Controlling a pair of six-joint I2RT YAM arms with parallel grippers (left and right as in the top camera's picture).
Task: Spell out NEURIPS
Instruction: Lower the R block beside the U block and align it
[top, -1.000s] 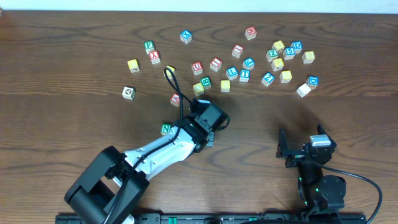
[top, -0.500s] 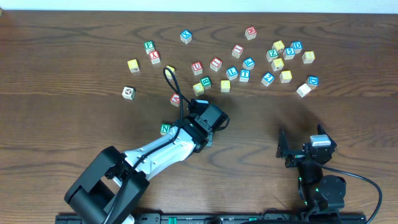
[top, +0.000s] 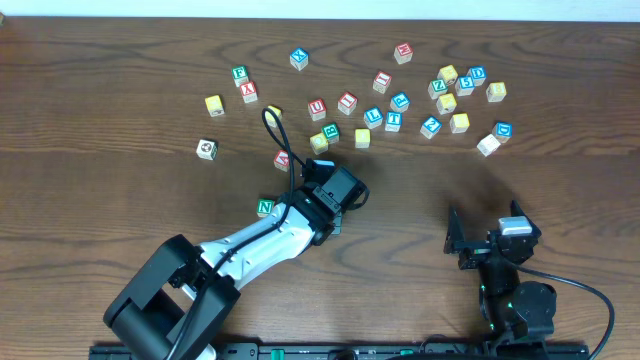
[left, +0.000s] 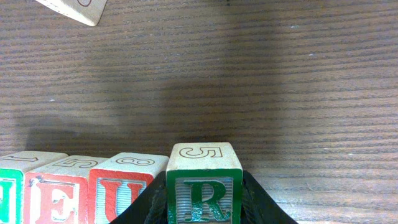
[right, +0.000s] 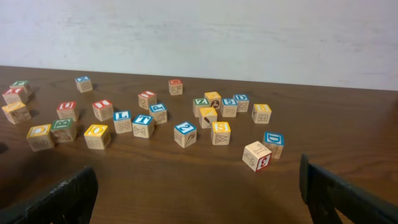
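Your table (top: 100, 200) is dark brown wood with a long, plain grain and a low satin sheen, and the wall (right: 249, 31) behind it is flat matt white. The R cube (left: 204, 186), the U cube (left: 121, 196) and the E cube (left: 59, 199) are pale bare wood, fine-grained on top, with raised painted lettering, green on the R and red on the other two. The fingers (left: 258, 211) of the left gripper (left: 204, 202) look like matt black plastic, and that arm's forearm shell (top: 262, 245) is smooth, glossy white.
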